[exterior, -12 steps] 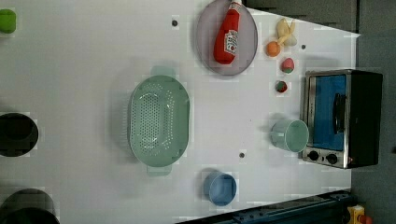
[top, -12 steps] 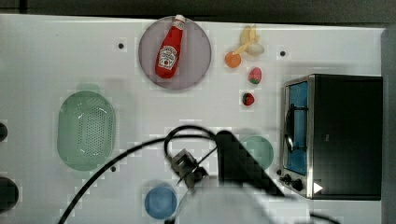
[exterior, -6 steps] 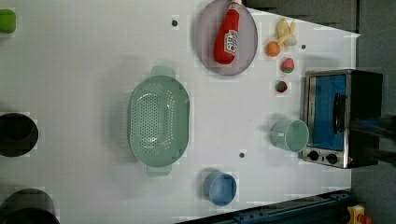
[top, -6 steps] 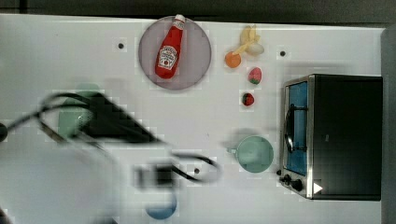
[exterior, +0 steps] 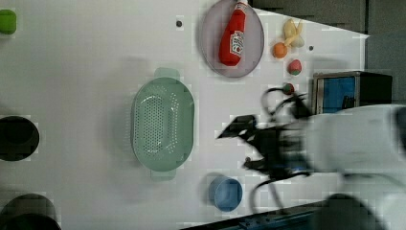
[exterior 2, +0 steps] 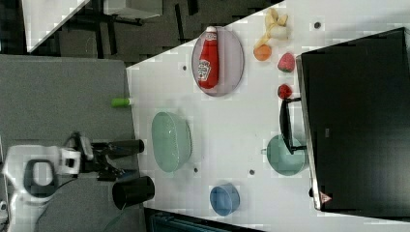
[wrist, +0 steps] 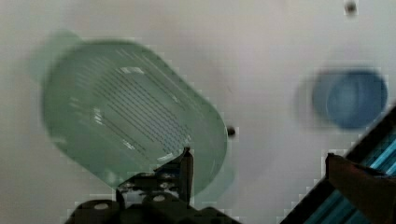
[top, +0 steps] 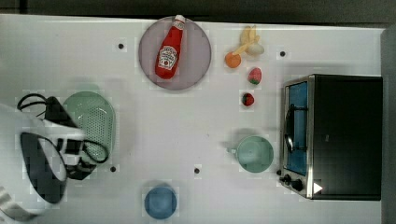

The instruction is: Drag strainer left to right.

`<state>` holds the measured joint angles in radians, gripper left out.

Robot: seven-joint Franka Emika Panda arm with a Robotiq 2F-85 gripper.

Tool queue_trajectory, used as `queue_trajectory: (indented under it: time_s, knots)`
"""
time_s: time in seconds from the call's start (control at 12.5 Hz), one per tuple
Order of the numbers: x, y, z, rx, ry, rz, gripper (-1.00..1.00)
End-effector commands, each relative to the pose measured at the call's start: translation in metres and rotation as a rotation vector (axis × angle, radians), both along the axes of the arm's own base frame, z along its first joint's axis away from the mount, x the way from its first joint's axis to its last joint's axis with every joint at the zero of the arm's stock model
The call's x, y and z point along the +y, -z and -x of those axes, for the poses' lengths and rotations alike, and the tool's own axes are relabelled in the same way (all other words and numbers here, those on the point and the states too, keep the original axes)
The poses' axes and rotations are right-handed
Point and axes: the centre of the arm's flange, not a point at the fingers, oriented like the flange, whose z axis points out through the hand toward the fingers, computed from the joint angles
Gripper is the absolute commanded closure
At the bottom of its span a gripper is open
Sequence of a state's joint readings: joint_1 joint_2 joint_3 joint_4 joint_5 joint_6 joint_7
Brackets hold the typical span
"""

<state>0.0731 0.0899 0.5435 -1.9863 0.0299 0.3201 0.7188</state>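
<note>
The strainer (top: 97, 122) is a pale mint-green oblong colander dotted with holes, resting on the white table (top: 154, 126) at the top view's left. It also lies at the left view's middle as the strainer (exterior: 163, 124) and in the right view as the strainer (exterior 2: 171, 141). In the top view my gripper (top: 77, 151) hangs over the strainer's left edge. The wrist view looks down on the strainer (wrist: 126, 116), with my gripper (wrist: 261, 163) open, its fingers wide apart and nothing between them. In the left view the blurred arm (exterior: 354, 139) reaches in from the right, clear of the strainer.
A ketchup bottle (top: 169, 49) lies on a grey plate (top: 196, 51) at the back. A toaster oven (top: 334, 135) stands at the top view's right, a mint cup (top: 254, 153) beside it. A blue bowl (top: 160, 202) is near the front edge, toy fruits (top: 243, 51) at the back.
The arm has swung from the top view's lower middle to its left, over the strainer's edge. The strainer has not moved. The gripper stays open.
</note>
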Motion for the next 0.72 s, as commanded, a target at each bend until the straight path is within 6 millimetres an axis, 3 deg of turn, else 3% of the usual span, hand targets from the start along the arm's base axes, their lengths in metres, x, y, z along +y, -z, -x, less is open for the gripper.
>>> queue_trajectory:
  time_s: [0.08, 0.4, 0.72]
  knots:
    - [0.037, -0.007, -0.010, -0.136, 0.367, -0.026, -1.00]
    - [0.047, 0.091, -0.025, -0.110, 0.579, 0.061, -1.00]
    - [0.045, 0.179, -0.038, -0.070, 0.594, 0.022, -1.00]
